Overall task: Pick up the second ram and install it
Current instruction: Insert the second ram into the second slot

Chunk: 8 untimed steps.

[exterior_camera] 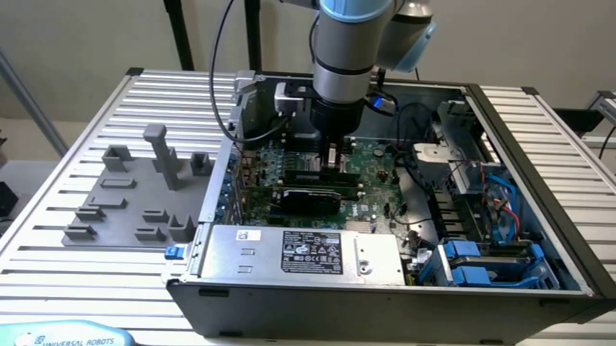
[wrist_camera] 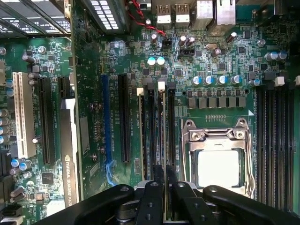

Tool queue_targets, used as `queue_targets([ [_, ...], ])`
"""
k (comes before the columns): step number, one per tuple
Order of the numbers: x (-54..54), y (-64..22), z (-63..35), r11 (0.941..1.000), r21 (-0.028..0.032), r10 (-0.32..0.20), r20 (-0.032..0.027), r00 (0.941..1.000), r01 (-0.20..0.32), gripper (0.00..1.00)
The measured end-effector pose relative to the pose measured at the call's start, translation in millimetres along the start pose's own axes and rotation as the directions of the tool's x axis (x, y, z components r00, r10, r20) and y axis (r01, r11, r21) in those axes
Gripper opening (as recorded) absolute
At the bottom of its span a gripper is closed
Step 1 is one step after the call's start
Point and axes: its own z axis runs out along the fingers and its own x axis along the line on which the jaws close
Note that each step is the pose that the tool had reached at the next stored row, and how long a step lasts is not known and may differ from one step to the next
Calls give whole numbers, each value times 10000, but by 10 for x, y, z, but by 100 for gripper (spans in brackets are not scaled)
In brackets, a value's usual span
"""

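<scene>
Look at the gripper (wrist_camera: 160, 180) first: its two black fingers (wrist_camera: 153, 197) are drawn close together with only a thin slit between them, clenched on the top edge of the second ram (wrist_camera: 161, 136). The stick stands on edge in the bank of memory slots (wrist_camera: 151, 133), running up the middle of the wrist picture from the fingertips to its white latch end — how deep it sits in the slot, you cannot tell from here.

Just beside the slots you have the silver processor socket (wrist_camera: 218, 159), and beyond it a second set of dark slots (wrist_camera: 274, 140). On the other side lie the long blue and black expansion slots (wrist_camera: 123, 122), then a graphics card (wrist_camera: 70, 154) standing on edge and a white slot (wrist_camera: 21, 115).

In the exterior view the gripper (exterior_camera: 331, 160) hangs at the centre of the frame, straight down from the arm (exterior_camera: 347, 50) into the open computer case (exterior_camera: 539, 216), over the green motherboard (exterior_camera: 371, 162). The silver power supply (exterior_camera: 308, 252) fills the lower middle, and blue drive bays (exterior_camera: 481, 263) sit at the lower right.

The case rests on a ribbed metal table (exterior_camera: 58, 202). At the left of the frame, right beside the case, grey plastic blocks (exterior_camera: 135, 194) stand on it. A pale wall (exterior_camera: 86, 36) closes the room behind.
</scene>
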Motion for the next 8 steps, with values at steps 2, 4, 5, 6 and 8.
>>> queue_targets([
  [2,0,0,7,10000,0,0,0,10000,0,14],
  [4,0,0,13,10000,0,-1,1,10000,1,14],
  [5,0,0,16,10000,0,-1,0,10000,1,14],
  [6,0,0,19,10000,0,0,0,10000,0,14],
  [8,0,0,26,10000,0,-1,-1,10000,1,14],
])
